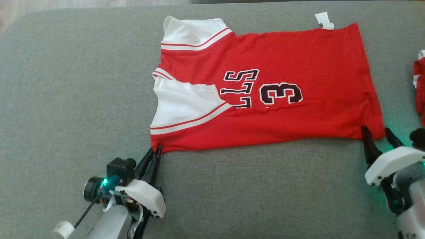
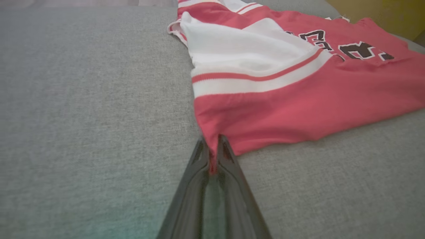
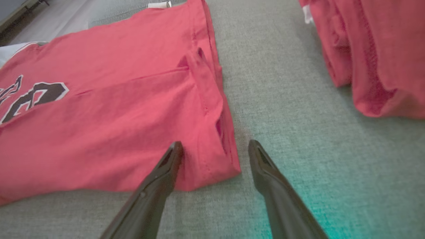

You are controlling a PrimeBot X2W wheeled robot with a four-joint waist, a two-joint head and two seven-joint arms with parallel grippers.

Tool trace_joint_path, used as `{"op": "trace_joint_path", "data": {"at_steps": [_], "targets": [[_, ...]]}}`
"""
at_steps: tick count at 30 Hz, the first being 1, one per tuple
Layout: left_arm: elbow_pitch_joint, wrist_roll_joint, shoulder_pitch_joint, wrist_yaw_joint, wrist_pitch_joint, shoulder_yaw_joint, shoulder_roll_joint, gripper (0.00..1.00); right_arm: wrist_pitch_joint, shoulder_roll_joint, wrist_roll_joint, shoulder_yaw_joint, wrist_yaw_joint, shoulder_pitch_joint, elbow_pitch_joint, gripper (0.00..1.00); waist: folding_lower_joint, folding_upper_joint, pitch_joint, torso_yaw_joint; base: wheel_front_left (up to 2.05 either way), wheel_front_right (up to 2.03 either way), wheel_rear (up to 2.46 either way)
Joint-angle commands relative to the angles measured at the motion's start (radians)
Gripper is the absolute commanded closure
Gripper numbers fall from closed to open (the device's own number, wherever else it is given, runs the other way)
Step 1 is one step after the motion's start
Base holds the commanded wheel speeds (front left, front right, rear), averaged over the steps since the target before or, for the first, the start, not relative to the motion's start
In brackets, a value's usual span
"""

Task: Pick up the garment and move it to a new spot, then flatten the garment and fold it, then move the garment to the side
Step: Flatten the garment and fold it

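A red jersey (image 1: 265,86) with white striped shoulder panels and black lettering lies folded lengthwise on the grey cushion (image 1: 66,99). Its near left corner is pinched by my left gripper (image 1: 154,152), which is shut on the red cloth (image 2: 212,146). The jersey (image 2: 298,93) spreads away up and to the right in the left wrist view. My right gripper (image 1: 377,132) stands open at the near right corner, its fingers straddling the hem corner (image 3: 215,166) without closing. A white label (image 1: 324,20) sticks out at the far edge.
Another red garment (image 1: 420,86) lies bunched at the right edge of the cushion, large in the right wrist view as a folded red heap (image 3: 375,56). Bare floor (image 1: 49,5) shows beyond the cushion's far left corner. Open grey cushion lies to the left and in front.
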Motion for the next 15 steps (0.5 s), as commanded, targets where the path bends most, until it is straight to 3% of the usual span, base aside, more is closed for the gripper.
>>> {"op": "trace_joint_path", "data": {"at_steps": [1, 2, 3, 4, 5, 15], "targets": [[-0.026, 0.005, -0.015, 0.009, -0.009, 0.025, 0.032, 1.0, 0.024, -0.017, -0.005, 0.019, -0.001, -0.01, -0.02, 0.0, -0.0001, 0.0, -0.003, 0.005, 0.0, 0.0, 0.0], [-0.032, 0.005, -0.014, 0.01, -0.008, 0.024, 0.034, 1.0, 0.04, -0.016, 0.001, 0.02, -0.001, -0.007, -0.02, 0.04, -0.0001, 0.0, -0.006, 0.008, 0.0, 0.0, 0.0], [-0.037, 0.004, -0.011, 0.012, -0.009, 0.024, 0.036, 1.0, 0.052, -0.015, 0.009, 0.017, -0.001, -0.002, -0.022, 0.44, -0.0001, 0.0, -0.009, 0.011, 0.0, 0.0, 0.0], [-0.044, 0.004, -0.007, 0.014, -0.009, 0.024, 0.038, 1.0, 0.062, -0.015, 0.016, 0.014, -0.001, 0.004, -0.026, 0.69, -0.0001, 0.0, -0.013, 0.013, 0.0, 0.0, 0.0], [-0.05, 0.002, -0.001, 0.016, -0.009, 0.024, 0.04, 1.0, 0.069, -0.016, 0.023, 0.012, -0.001, 0.012, -0.033, 1.0, -0.0001, 0.0, -0.018, 0.015, 0.0, 0.0, 0.0], [-0.182, -0.009, 0.139, 0.054, 0.002, 0.027, 0.09, 1.0, 0.097, -0.063, 0.084, -0.014, -0.001, 0.134, -0.138, 1.0, -0.0001, 0.0, -0.082, 0.011, 0.0, 0.0, 0.0]]}}
